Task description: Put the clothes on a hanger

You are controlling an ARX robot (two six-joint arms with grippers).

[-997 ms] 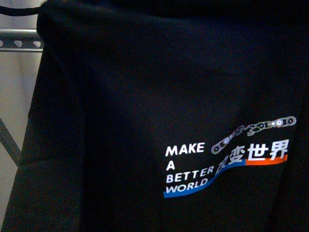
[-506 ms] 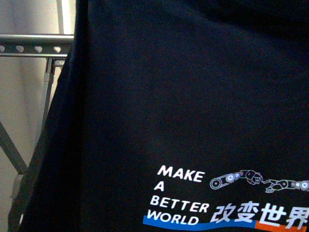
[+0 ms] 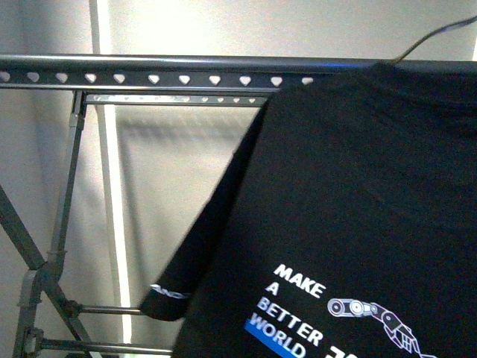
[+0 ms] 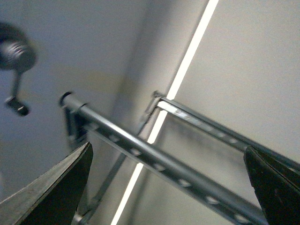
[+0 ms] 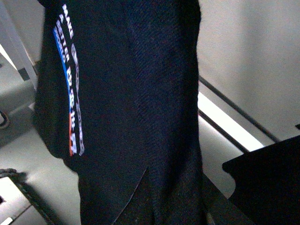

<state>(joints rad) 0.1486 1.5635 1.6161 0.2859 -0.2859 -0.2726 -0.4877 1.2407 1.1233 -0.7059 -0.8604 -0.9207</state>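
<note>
The black T-shirt (image 3: 358, 201) with white "MAKE A BETTER WORLD" print hangs at the right of the front view, its top edge at the level of the rack's top bar (image 3: 149, 71), a dark grey bar with a row of heart-shaped holes. One sleeve (image 3: 205, 246) hangs down to the left. In the right wrist view the shirt (image 5: 126, 108) fills the middle and my right gripper (image 5: 173, 206) is shut on its cloth; both fingers show. My left gripper (image 4: 168, 187) is open and empty, with the punched bar (image 4: 154, 161) between its fingers (image 4: 61, 187).
The rack's slanted legs (image 3: 22, 239) and lower cross rods (image 3: 104, 344) stand at the left of the front view. A second parallel punched rail (image 3: 171, 98) runs just behind the top bar. A pale wall with a bright vertical strip (image 3: 112, 209) lies behind.
The shirt has moved right and away from the camera, uncovering most of the top bar and the rack's left leg. Its print has shifted down and right.
</note>
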